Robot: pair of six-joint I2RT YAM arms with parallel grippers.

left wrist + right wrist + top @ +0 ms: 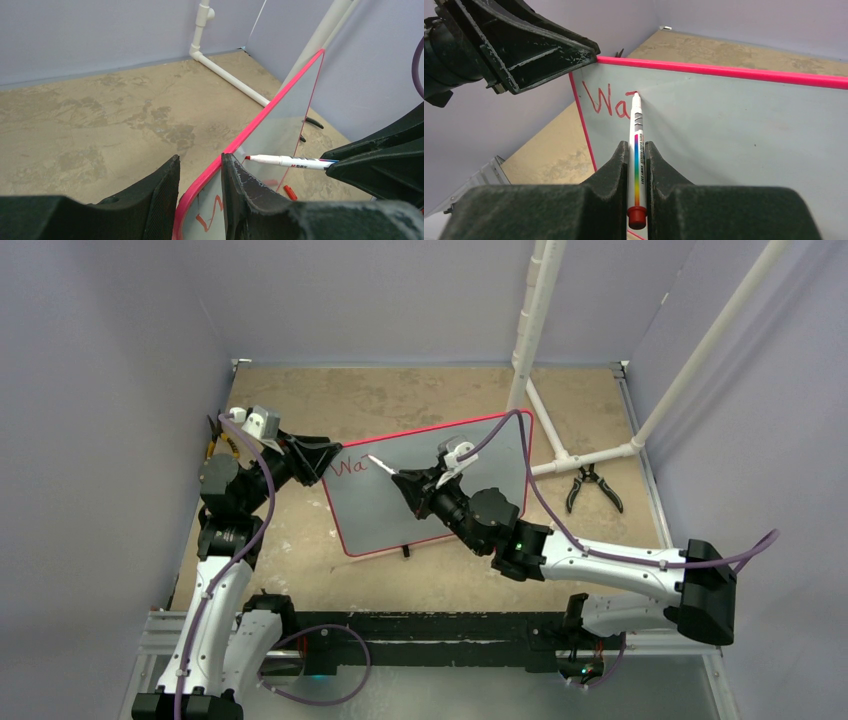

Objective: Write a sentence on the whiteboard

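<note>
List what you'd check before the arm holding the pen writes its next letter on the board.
1. Grip on marker: ok, right gripper is shut on its barrel.
2. Tip on whiteboard: ok, it touches just right of the lettering.
3. Board steadied: cannot tell; left gripper straddles the top rim, but firm contact is unclear.
4. Writing room: ok, the surface is bare to the right of the tip.
5. Sentence complete: not ok, only "Wa" shows.
</note>
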